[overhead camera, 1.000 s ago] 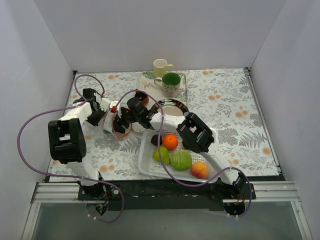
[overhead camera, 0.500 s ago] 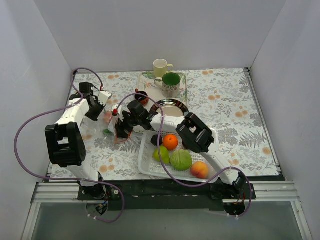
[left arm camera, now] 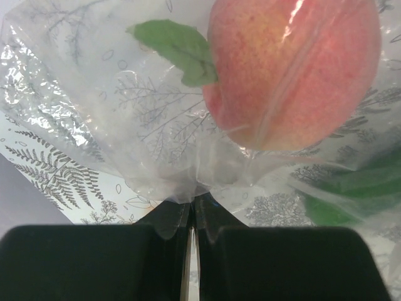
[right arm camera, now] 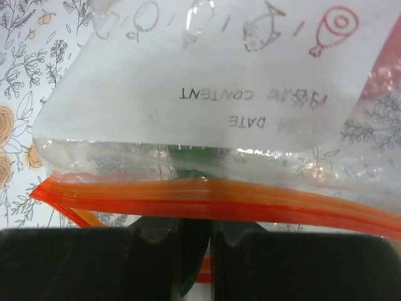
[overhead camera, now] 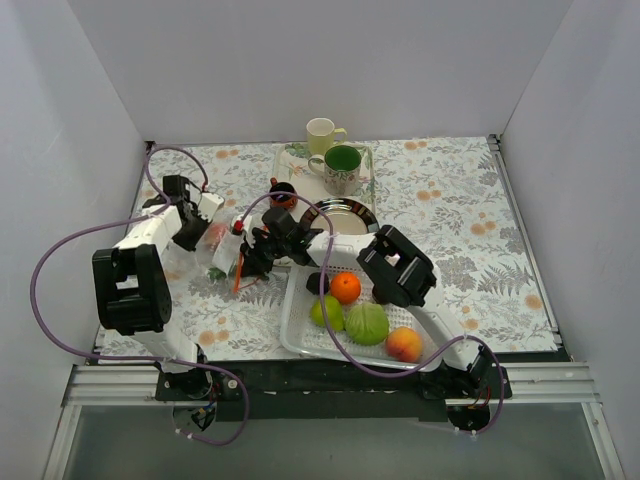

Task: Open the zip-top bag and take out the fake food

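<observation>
- The left gripper (left arm camera: 191, 207) is pinching the zip-top bag's (overhead camera: 218, 248) clear plastic, fully closed.
- The right gripper (right arm camera: 194, 227) is clamping the green fake vegetable at the bag's mouth.
- The bag is lying on the tabletop (overhead camera: 450, 200), left of the white basket (overhead camera: 300, 335), with a pink fake fruit (left arm camera: 294, 69) inside.

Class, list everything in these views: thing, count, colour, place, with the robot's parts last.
basket: one, white, near edge
orange, green pear, green cabbage, peach, dark plum: one each, in the basket
zip-top bag: one, clear with orange-red zip strip, left of the basket
pinkish fruit: one, inside the bag
cream mug, green mug: one each, on the tray at the back
plate: one, silvery, behind the basket
left gripper: black, shut on the bag
right gripper: black, shut on the green fake vegetable
</observation>
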